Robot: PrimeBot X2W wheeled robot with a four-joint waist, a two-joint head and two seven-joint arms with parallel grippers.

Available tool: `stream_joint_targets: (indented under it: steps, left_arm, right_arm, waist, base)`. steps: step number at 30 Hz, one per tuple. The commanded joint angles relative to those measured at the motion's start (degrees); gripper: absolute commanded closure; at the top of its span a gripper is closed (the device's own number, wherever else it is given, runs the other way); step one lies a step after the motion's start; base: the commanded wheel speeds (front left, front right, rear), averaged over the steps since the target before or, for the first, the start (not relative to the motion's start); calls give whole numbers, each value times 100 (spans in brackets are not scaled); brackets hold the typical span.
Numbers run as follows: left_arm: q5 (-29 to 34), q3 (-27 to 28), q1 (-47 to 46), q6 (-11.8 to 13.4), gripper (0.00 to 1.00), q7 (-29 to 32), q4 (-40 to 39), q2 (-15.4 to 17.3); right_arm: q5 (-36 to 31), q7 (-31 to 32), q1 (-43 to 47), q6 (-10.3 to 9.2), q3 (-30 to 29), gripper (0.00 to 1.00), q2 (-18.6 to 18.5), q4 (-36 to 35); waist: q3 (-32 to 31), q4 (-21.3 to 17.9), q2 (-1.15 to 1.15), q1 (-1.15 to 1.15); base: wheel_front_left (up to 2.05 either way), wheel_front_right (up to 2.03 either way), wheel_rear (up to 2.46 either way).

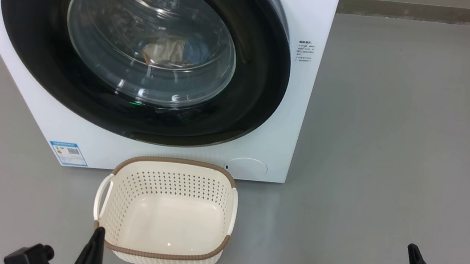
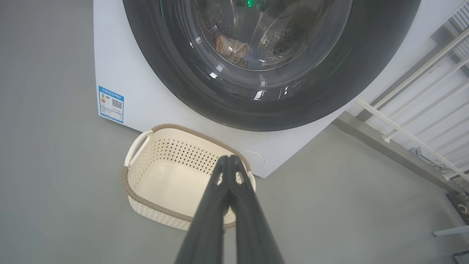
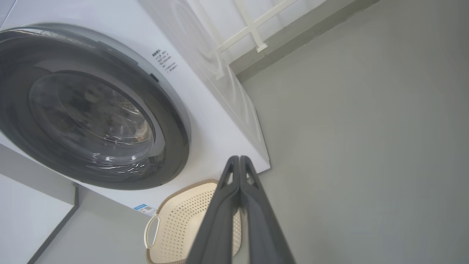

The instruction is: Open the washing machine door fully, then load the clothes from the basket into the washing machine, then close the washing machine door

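Observation:
The washing machine stands before me with its black-rimmed glass door closed flat against the front. Through the glass, the clothes lie inside the drum, cream and blue cloth. On the floor in front sits the cream perforated basket with nothing in it. My left gripper is shut, its tips over the basket's near left rim. Shut as well, my right gripper hovers over bare floor to the basket's right.
Grey floor spreads wide to the right of the machine. A blue label and a round cover mark the machine's lower front. White railing and a wall base run behind on the right.

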Motion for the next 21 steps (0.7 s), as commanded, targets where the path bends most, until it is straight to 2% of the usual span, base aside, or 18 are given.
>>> stream_joint_targets:
  steps: [1,21]
  left_arm:
    - [-148,154,-205,-46,100,41,-152,29]
    - [-1141,563,-252,-261,100,287,-187,-101]
  right_arm:
    - [186,9,-265,0,25,100,-84,-100]
    - [1342,86,-494,0,39,100,-107,97]
  waist:
    - [0,-8,0,0]
    - [-2,-106,0,0]
  base:
    - [0,0,0]
    - [0,0,0]
